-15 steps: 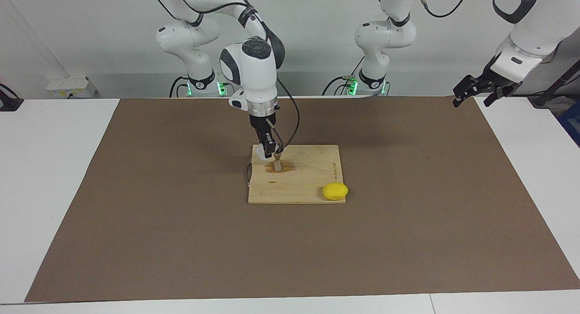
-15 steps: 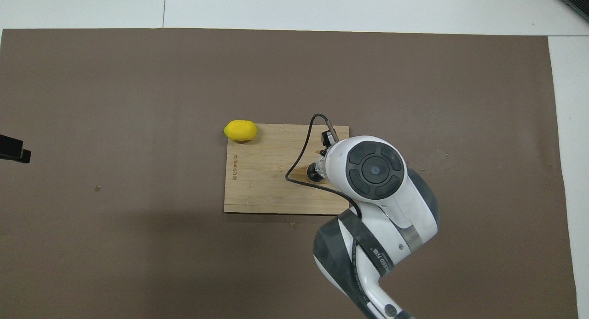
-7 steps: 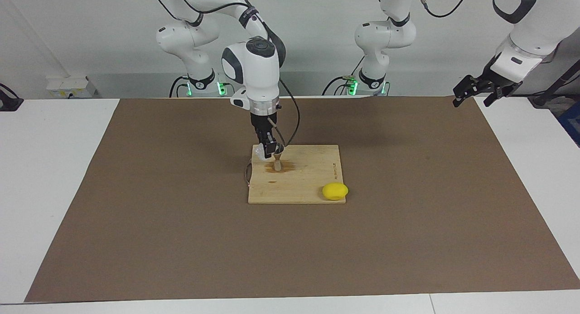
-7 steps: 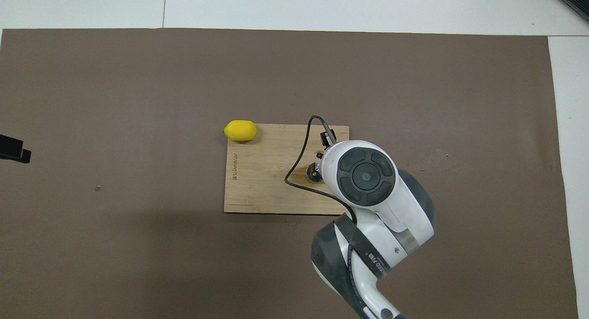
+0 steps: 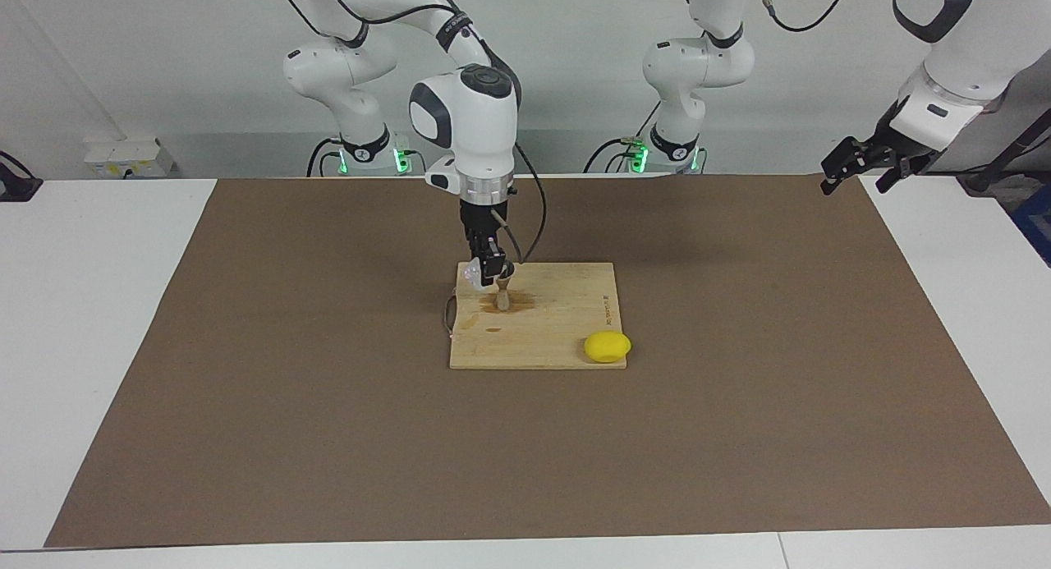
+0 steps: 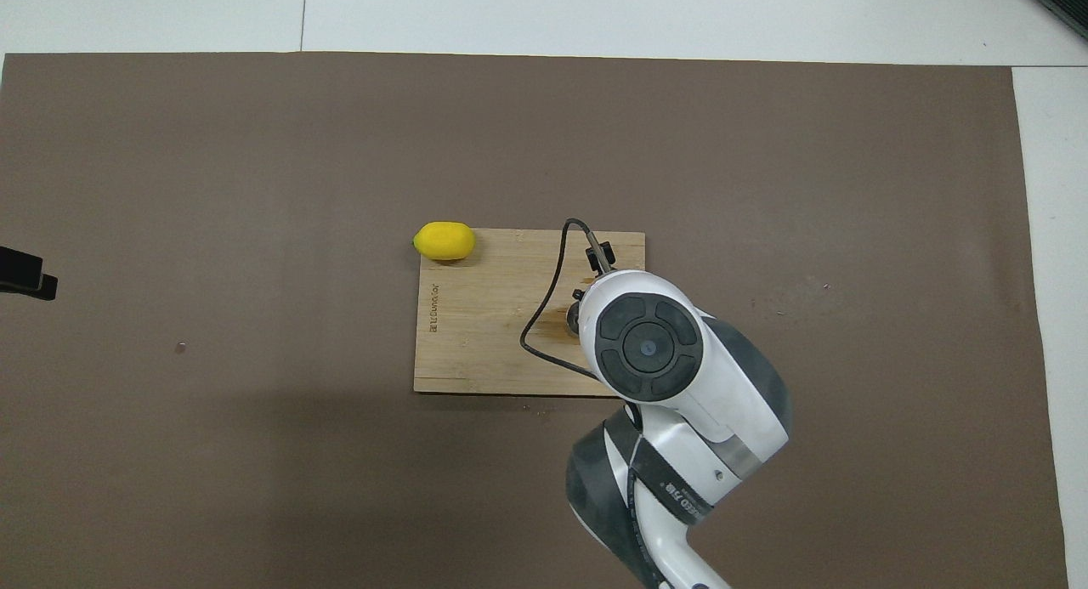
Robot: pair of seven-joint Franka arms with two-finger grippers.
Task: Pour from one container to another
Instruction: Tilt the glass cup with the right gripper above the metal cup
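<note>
A small silvery jigger (image 5: 502, 299) stands upright on a wooden cutting board (image 5: 558, 327), in a brown wet stain. My right gripper (image 5: 488, 270) hangs just over the jigger, shut on a small clear cup (image 5: 471, 272) that is tilted beside the jigger's mouth. In the overhead view the right arm's wrist covers the cup and the gripper, and only an edge of the jigger (image 6: 575, 318) shows. My left gripper (image 5: 854, 168) waits open and empty, high over the table's corner at the left arm's end; its tip (image 6: 24, 273) shows at the edge of the overhead view.
A yellow lemon (image 5: 608, 346) lies at the board's corner farthest from the robots, toward the left arm's end. A brown mat (image 5: 246, 388) covers the table. The right gripper's black cable (image 6: 544, 308) loops over the board.
The right arm's wrist has shifted slightly toward the left arm's end, with the cup still over the jigger. The left arm has not moved.
</note>
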